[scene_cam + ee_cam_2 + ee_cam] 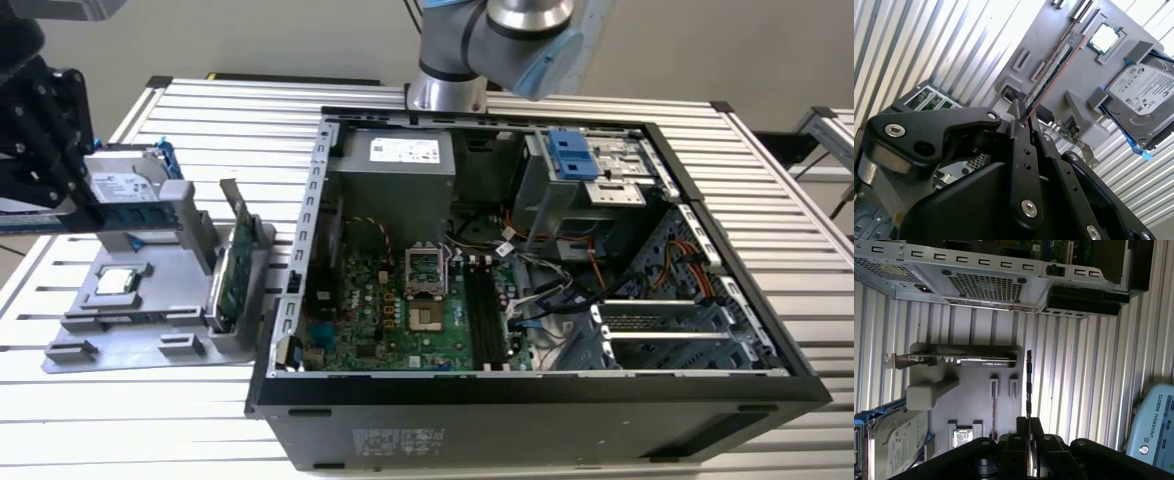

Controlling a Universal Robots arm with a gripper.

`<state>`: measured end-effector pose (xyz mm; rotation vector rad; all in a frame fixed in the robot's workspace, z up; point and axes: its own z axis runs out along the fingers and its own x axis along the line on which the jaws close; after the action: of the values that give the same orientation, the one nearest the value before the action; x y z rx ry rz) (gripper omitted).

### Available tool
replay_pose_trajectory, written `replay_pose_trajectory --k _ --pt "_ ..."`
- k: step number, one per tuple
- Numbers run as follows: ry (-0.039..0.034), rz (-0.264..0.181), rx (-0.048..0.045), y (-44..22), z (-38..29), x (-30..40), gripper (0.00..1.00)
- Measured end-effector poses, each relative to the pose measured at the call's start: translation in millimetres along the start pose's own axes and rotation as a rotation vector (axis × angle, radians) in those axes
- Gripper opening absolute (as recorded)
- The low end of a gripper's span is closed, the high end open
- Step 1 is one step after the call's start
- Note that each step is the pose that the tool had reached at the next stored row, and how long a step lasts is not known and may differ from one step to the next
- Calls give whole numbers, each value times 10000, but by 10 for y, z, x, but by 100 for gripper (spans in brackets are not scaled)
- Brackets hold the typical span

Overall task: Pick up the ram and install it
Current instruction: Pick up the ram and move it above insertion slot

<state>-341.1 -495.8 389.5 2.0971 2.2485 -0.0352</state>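
1. The ram (1028, 385), a slim, long circuit-board stick with dark chips, is lifted clear of its holder. In the first wrist view it shows edge-on as a thin line over bare table slats, just beside the holder's edge.
2. The black gripper (1028, 421) is pinched tight on the middle part of the ram. Its dark body hangs at the exterior view's left, above the holder.
3. The grey plastic parts holder (134, 335) lies flat in the lower left of the exterior view. On it, a broad green expansion card (238, 270) stands on edge, a silver hard drive in a blue frame (127, 185) is propped upright, and a small square silver processor (118, 282) lies flat.
4. The open black computer case (534, 405) takes up the centre and right of the exterior view. Inside it lies a green motherboard (387, 320), with long black memory slots (487, 320) running along its right side.
5. Everything rests on a ribbed aluminium table (227, 110). The grey-and-blue robot arm (514, 40) enters at top centre.
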Motion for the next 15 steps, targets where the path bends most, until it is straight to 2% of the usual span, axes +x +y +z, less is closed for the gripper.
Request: replay_pose_trajectory --k 15 --pt "0 0 0 196 7 -14 0"
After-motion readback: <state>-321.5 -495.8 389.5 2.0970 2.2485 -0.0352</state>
